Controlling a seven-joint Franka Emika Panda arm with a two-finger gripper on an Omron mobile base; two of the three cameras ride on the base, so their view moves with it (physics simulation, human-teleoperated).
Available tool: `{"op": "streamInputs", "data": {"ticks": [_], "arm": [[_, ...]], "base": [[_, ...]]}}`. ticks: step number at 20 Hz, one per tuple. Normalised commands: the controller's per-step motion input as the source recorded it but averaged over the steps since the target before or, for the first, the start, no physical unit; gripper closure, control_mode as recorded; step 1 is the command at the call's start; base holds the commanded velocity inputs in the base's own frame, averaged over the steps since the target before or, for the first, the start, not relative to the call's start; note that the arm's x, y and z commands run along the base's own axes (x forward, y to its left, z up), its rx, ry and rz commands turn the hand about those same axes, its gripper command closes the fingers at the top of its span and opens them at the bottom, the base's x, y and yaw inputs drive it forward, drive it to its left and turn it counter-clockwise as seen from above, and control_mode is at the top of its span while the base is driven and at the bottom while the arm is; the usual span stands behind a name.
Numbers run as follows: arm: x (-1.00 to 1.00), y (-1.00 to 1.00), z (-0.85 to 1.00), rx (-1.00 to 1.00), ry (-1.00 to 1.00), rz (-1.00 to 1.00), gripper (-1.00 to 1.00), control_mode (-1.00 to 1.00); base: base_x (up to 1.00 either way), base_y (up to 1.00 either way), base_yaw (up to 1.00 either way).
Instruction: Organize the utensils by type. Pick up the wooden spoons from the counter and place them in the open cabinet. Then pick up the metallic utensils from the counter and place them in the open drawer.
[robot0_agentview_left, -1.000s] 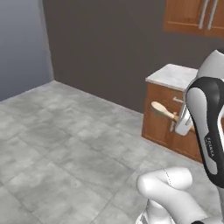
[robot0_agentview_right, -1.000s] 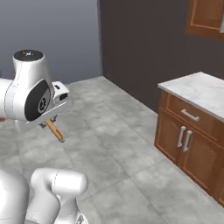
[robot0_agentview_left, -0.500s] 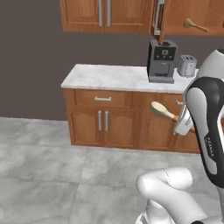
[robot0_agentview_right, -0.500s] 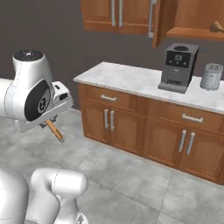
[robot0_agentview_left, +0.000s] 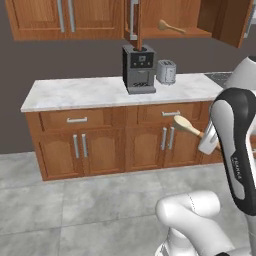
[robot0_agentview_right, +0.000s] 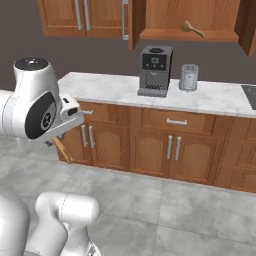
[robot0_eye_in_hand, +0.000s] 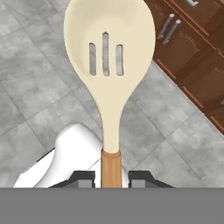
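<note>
Pale slotted wooden spoon (robot0_eye_in_hand: 109, 65) clamped by its brown handle in the gripper (robot0_eye_in_hand: 111, 177), carried low over the floor, well short of the open cabinet (robot0_agentview_left: 180, 20) holding another spoon (robot0_agentview_left: 170, 26); risk: bowl catching the shelf lip during the lift.

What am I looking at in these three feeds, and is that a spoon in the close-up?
The white machine is a robot arm on a driving base. Two pictures come from cameras on that base, behind the arm to its left and right; both face the same kitchen wall. The third comes from a camera on the hand, looking along the gripper. Yes: the gripper is shut on the brown handle of a slotted wooden spoon, carried above the floor. On the marble counter stand a coffee machine and a toaster. Above, in the open cabinet, another wooden spoon lies on the shelf.
</note>
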Motion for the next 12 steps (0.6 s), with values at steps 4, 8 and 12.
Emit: {"op": "streamInputs", "data": {"ticks": [4, 8, 12], "arm": [[0.0, 0.0, 0.0, 0.0, 0.0, 0.0, 1.0, 1.0], [0.0, 0.0, 0.0, 0.0, 0.0, 0.0, 1.0, 1.0], [0.0, 0.0, 0.0, 0.0, 0.0, 0.0, 1.0, 1.0]], "base": [[0.22, -0.24, 0.0], [0.75, -0.63, 0.0], [0.71, -0.99, -0.05]]}}
